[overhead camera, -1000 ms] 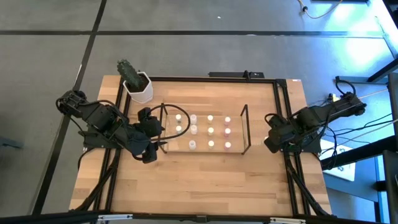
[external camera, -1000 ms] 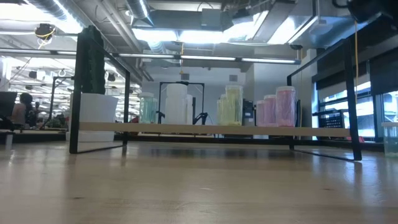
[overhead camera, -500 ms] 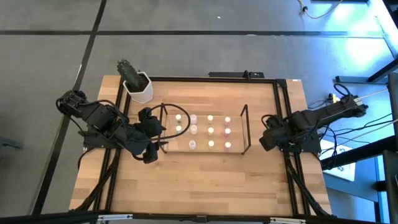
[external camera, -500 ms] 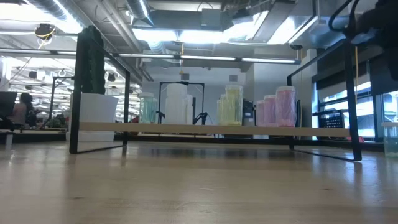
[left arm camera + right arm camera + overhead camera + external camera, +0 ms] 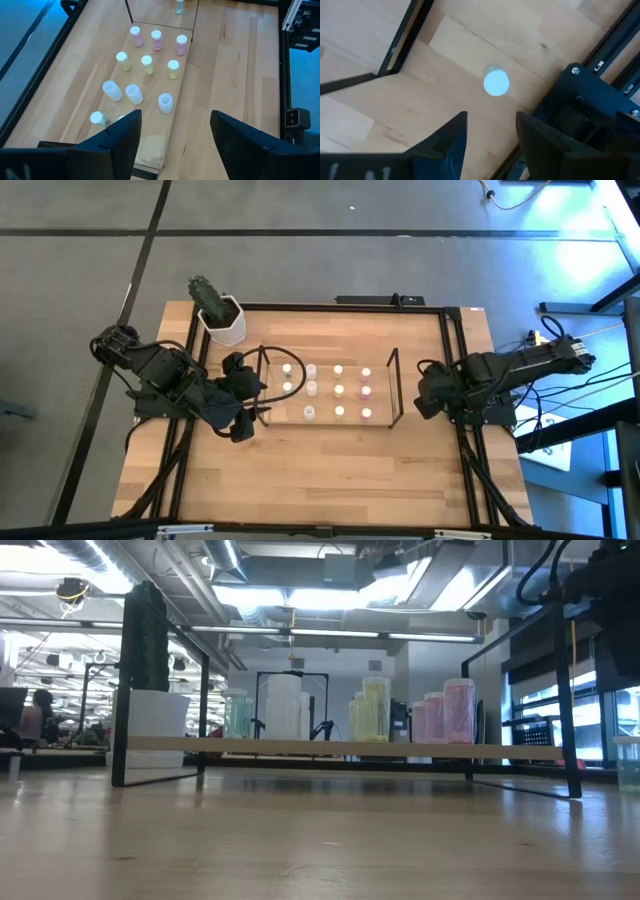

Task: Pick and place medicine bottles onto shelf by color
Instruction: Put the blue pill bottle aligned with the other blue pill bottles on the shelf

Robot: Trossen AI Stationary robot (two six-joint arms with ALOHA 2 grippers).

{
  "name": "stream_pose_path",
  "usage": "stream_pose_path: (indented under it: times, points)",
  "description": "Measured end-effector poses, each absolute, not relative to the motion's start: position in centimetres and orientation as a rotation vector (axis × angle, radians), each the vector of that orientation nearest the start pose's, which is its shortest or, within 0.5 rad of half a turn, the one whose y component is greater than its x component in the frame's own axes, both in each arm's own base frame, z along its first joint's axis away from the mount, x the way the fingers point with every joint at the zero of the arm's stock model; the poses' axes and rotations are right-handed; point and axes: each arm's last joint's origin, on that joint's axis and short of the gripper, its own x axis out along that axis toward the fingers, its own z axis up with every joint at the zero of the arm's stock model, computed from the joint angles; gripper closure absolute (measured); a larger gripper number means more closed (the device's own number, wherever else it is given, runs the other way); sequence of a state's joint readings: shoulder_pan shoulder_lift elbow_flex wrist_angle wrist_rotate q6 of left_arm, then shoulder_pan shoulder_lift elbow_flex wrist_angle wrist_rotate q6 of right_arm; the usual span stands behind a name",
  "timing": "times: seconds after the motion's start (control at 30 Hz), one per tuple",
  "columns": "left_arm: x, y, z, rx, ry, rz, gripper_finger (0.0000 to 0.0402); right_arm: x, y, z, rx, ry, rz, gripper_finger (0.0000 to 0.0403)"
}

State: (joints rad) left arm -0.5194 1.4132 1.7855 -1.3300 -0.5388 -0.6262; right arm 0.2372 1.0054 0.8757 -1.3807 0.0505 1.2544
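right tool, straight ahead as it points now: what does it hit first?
Probably the lone pale bottle standing on the table, seen just past the open right tool. Depth is unclear.

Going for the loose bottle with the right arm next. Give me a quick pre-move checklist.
1. Right pincer open and empty: ok.
2. Loose bottle upright on the table, outside the shelf: ok.
3. Bottle between the right pincer's fingers: not ok, it stands ahead of them.
4. Bottle's colour for sorting: cannot tell, only a pale cap shows.
5. Left pincer open, empty, at the shelf's left end: ok.
6. Shelved bottles upright: ok.
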Motion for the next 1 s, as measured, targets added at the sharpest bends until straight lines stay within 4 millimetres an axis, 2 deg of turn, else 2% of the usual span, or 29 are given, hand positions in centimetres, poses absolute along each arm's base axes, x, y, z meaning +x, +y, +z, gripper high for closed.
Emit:
stream_pose_path:
  times: [0.3,0.5,0.63,0.87,1.0]
  points:
    - [21.4,-10.5,43.3,-0.107,0.774,0.269,0.017,13.4,2.1,25.8,0.81,1.348,-0.788,0.0234]
    - [21.4,-10.5,43.3,-0.107,0.774,0.269,0.017,13.4,2.0,25.8,0.791,1.354,-0.772,0.0262]
    - [21.4,-10.5,43.3,-0.107,0.774,0.269,0.017,13.4,2.0,25.8,0.79,1.356,-0.769,0.0264]
    - [21.4,-10.5,43.3,-0.106,0.774,0.268,0.017,13.4,2.1,25.6,0.804,1.376,-0.757,0.0219]
    - [21.4,-10.5,43.3,-0.107,0.776,0.266,0.017,13.2,2.0,24.0,0.757,1.415,-0.744,0.0182]
